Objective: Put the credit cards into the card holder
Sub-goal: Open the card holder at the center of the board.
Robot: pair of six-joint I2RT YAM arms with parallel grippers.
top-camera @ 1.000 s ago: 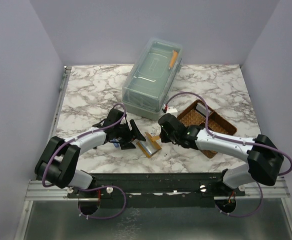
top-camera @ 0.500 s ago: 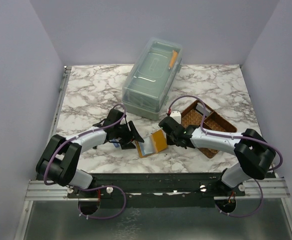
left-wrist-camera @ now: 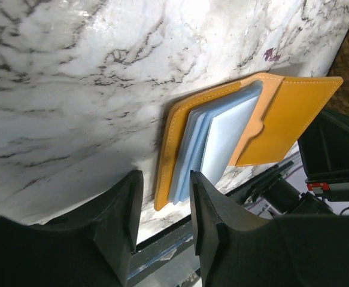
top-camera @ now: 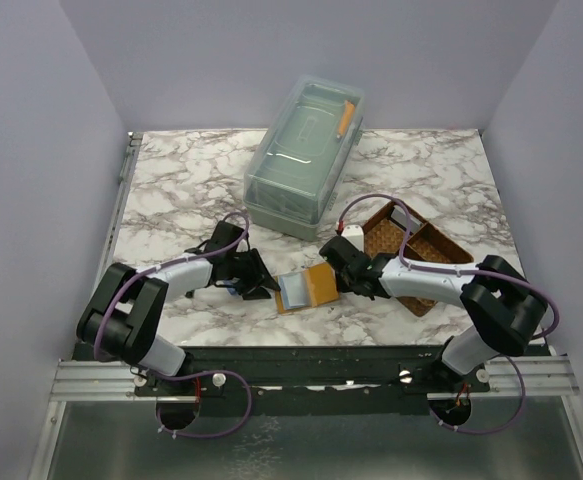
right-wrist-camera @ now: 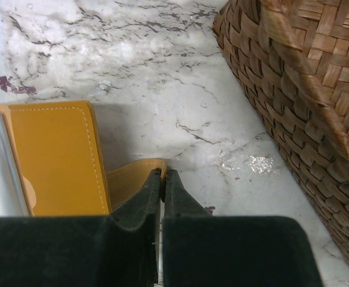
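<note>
The left gripper (left-wrist-camera: 165, 182) hangs low over the marble table (left-wrist-camera: 90, 84), its jaws apart with nothing between them, just beside the card holder (left-wrist-camera: 294, 113). The holder lies open and flat near the table's front edge, with light-blue sheets (left-wrist-camera: 222, 140) stacked in its left half. The right gripper (right-wrist-camera: 163, 179) is pinched tight on the holder's tab (right-wrist-camera: 129, 182), near the woven tray (right-wrist-camera: 294, 78).

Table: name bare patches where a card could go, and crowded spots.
Bare marble lies left of the clear box and behind the woven tray. Crowded: near centre, where left gripper and right gripper flank the card holder.
</note>
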